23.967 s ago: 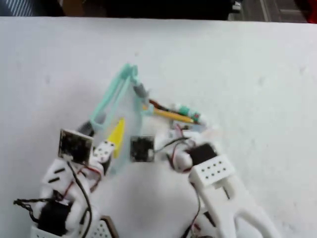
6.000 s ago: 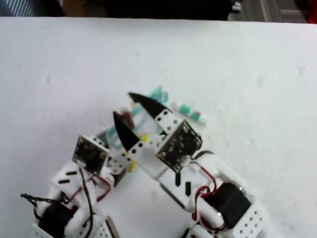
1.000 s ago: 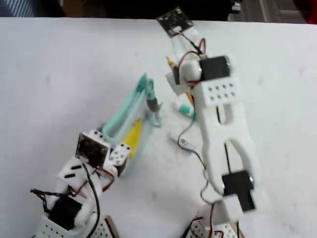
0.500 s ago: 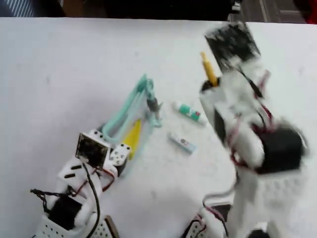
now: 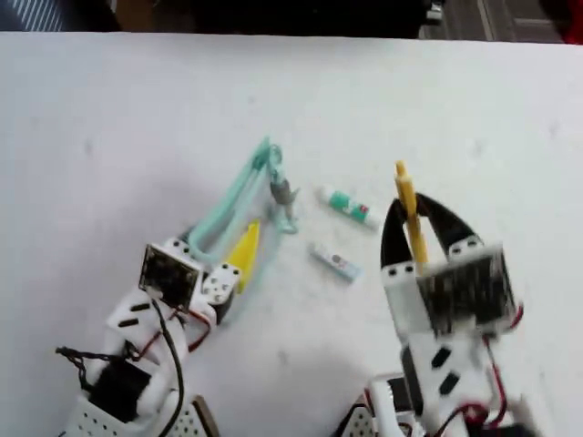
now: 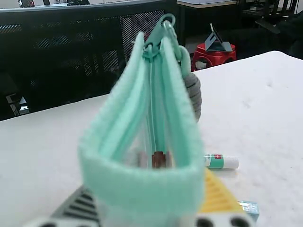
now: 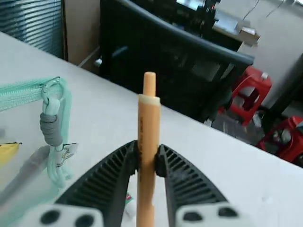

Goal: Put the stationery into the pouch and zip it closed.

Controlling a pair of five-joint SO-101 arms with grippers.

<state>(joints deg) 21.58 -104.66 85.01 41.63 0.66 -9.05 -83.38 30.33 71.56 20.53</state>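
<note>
Right gripper (image 5: 410, 204) is clamped on the yellow pen (image 5: 402, 187) about mid-barrel, with the pen held up over the tabletop (image 5: 137, 100) about midway between the far edge and the arms' edge, right of centre. Left gripper (image 5: 217, 280) has its jaws together on the near end of the pouch (image 5: 228, 214), which stands on edge left of centre with its mouth up.

Handling:
- The pen is light and stiff with a smooth barrel, so it could pivot in the jaws. The mid-barrel grip looks fine; feed it tip first.
- The pouch is soft and floppy, and the mouth will collapse unless the end stays pinched. For closing, grab the zip pull (image 7: 51, 120), not the fabric.

Views:
- The left wrist view looks straight down the mouth: a narrow slot with something brown inside, possibly a pencil end, but it's too small to call.
- The high view gives the layout. The glue stick (image 5: 348, 206) and a small wrapped block (image 5: 334, 262) lie between the pouch and the right arm, apart from both.
- The right wrist view shows the jaw contact on the pen and the grey tag on the pull at the pouch's far end.
</note>
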